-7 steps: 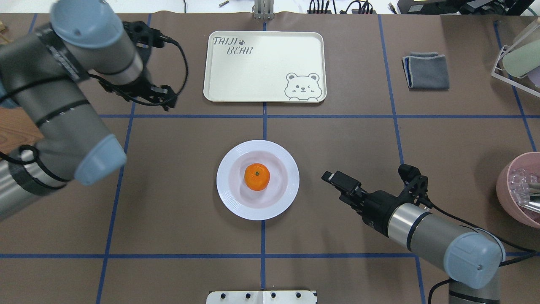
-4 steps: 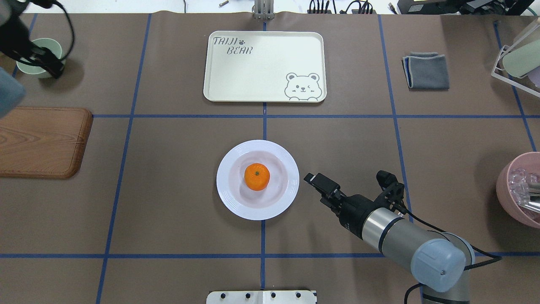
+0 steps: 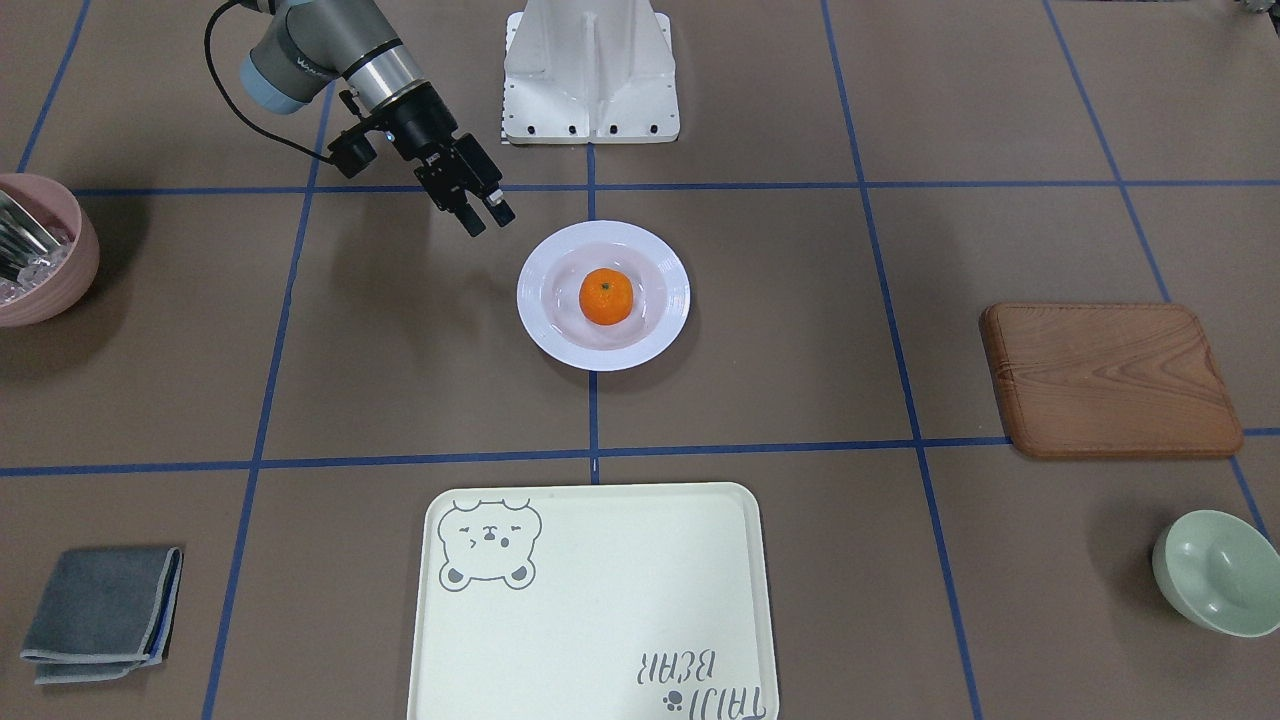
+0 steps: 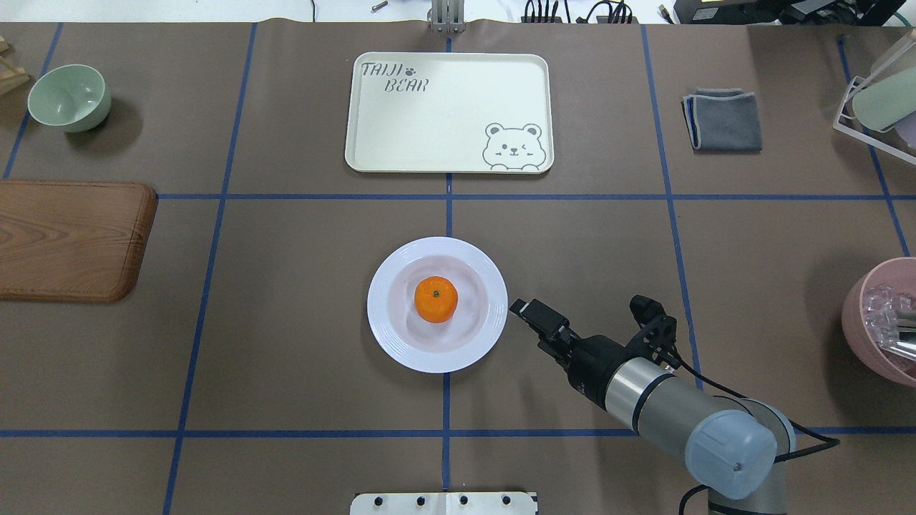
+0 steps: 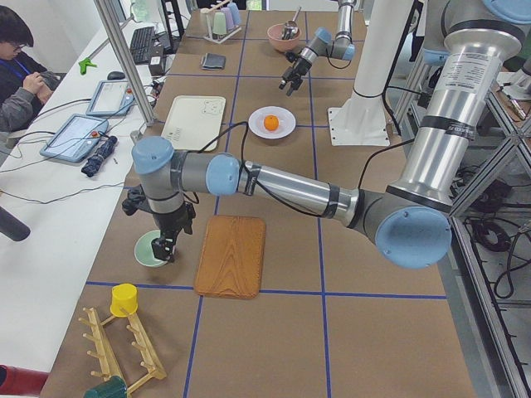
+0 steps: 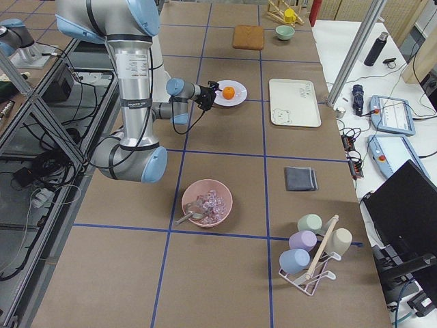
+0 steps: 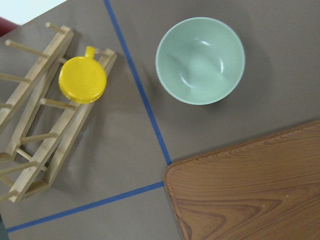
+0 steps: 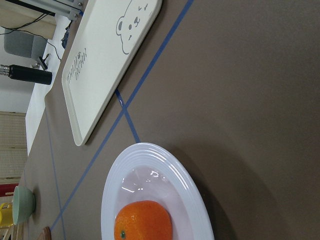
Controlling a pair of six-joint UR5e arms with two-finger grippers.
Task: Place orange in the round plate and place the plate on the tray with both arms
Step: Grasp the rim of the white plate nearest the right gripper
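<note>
Seen from overhead, a small round bright-orange mandarin (image 4: 436,299) lies in the middle of a glossy white round deep plate with a wide ribbed rim (image 4: 390,336). The plate is set on the brown worktop (image 4: 300,322), near its centre, on a blue tape line between two crossings.

The right arm's black two-finger pincer (image 4: 521,308) is held low at about 3 o'clock from the mandarin, just beside the plate's outer rim, with its tips pointed toward the plate. The rim is not touched. In the front-facing view its two fingers (image 3: 474,224) are seen a little apart, so the pincer is open and grips nothing. The mandarin is separated from the pincer by the plate's rim and part of its well.

A large pale cream-green rounded-rectangle tray printed with a grey bear face (image 4: 444,121) lies at 12 o'clock from the plate, well apart from it.

The left arm's pincer (image 5: 165,245) is shown only in the view from the worktop's left end, where it hangs over a pale green bowl (image 5: 146,251). The pincer is open. From overhead, the bowl is found at about 10 o'clock from the plate, with a brown wooden board (image 4: 71,239) at 9 o'clock.
</note>
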